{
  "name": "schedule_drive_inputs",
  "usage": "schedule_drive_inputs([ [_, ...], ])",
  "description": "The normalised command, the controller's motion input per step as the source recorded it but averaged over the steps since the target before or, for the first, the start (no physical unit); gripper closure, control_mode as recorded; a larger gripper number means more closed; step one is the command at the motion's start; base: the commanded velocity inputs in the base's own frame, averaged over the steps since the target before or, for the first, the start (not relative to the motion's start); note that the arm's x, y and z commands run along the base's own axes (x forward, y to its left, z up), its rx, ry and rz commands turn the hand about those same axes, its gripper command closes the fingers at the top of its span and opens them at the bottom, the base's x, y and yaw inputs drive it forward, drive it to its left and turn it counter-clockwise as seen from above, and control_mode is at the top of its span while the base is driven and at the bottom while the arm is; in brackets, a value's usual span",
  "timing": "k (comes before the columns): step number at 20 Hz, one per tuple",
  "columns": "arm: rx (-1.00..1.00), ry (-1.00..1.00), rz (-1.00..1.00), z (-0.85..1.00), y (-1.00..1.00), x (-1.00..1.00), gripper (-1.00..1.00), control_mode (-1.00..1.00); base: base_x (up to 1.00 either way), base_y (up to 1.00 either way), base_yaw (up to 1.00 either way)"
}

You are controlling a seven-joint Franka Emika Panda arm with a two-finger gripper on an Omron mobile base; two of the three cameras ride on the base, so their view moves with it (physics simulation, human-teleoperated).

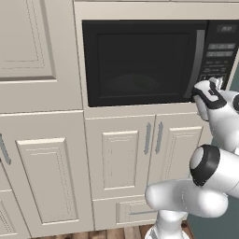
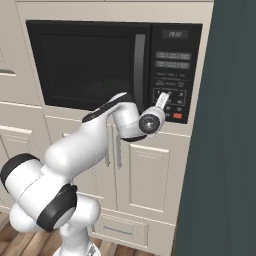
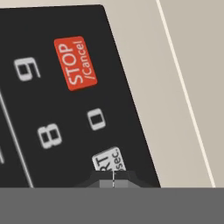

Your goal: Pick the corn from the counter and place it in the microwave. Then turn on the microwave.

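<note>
The microwave (image 2: 112,65), a big rigid black box built into the cream cabinets, has its dark glass door shut, and through the glass I cannot make out the corn. At the keypad's (image 2: 170,82) lower edge the gripper (image 3: 113,183), jaws pinched together and holding nothing, touches the white start key (image 3: 108,160) left of the red stop button (image 3: 75,63). That key probably needs only a light, square push.

Microwave (image 2: 100,65) built into the cabinetry, door at its left, handle (image 2: 140,67) between door and keypad (image 2: 172,75) at its right. Two cabinet doors (image 1: 135,156) directly below microwave, drawer (image 1: 135,211) under those. Gripper (image 2: 163,98), closed, at keypad's lower part, tips at the start button (image 3: 109,159), just left of the 0 key (image 3: 96,119); stop button (image 3: 75,62) beside the 9.
</note>
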Motion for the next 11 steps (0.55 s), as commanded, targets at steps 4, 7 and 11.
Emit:
schedule_drive_inputs([
  [4, 0.0, 0.0, 0.0, -0.06, -0.03, 0.08, 1.0, -1.0, 0.0, 0.0, 0.0],
  [7, 0.0, 0.0, 0.0, -0.08, -0.04, 0.08, 1.0, -1.0, 0.0, 0.0, 0.0],
  [11, 0.0, -0.01, 0.0, -0.06, 0.0, -0.02, 1.0, -1.0, 0.0, 0.0, 0.0],
])
